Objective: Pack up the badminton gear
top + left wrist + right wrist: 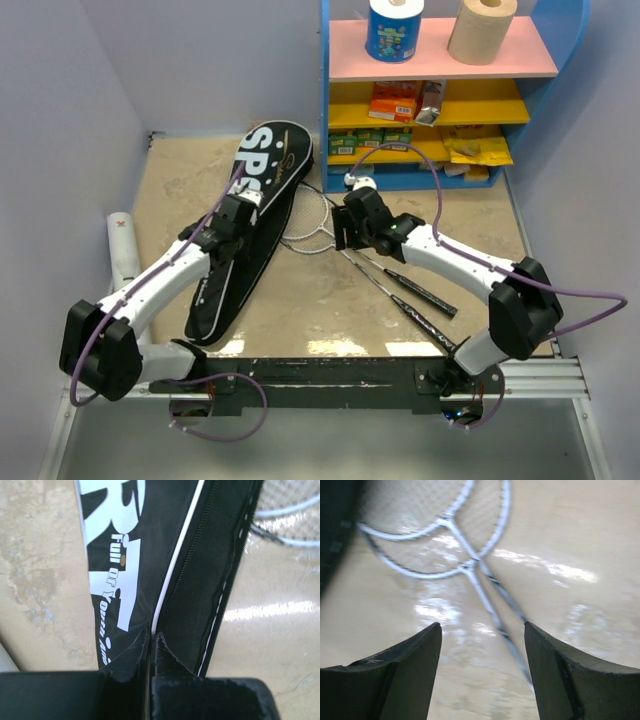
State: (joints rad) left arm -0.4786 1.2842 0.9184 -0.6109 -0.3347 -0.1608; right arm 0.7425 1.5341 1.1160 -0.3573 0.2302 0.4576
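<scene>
On the beige table (300, 305), left pincer (151, 640) pinches the cover (195, 580), right pincer (482, 630) gapes above rackets (470, 567)

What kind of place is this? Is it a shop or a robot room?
Probably a robot practice corner, not a real shop. Two robot arms are fixed at the edge of a table with plain walls close around it, and a small blue shelf holds paper rolls and a few packets.
</scene>
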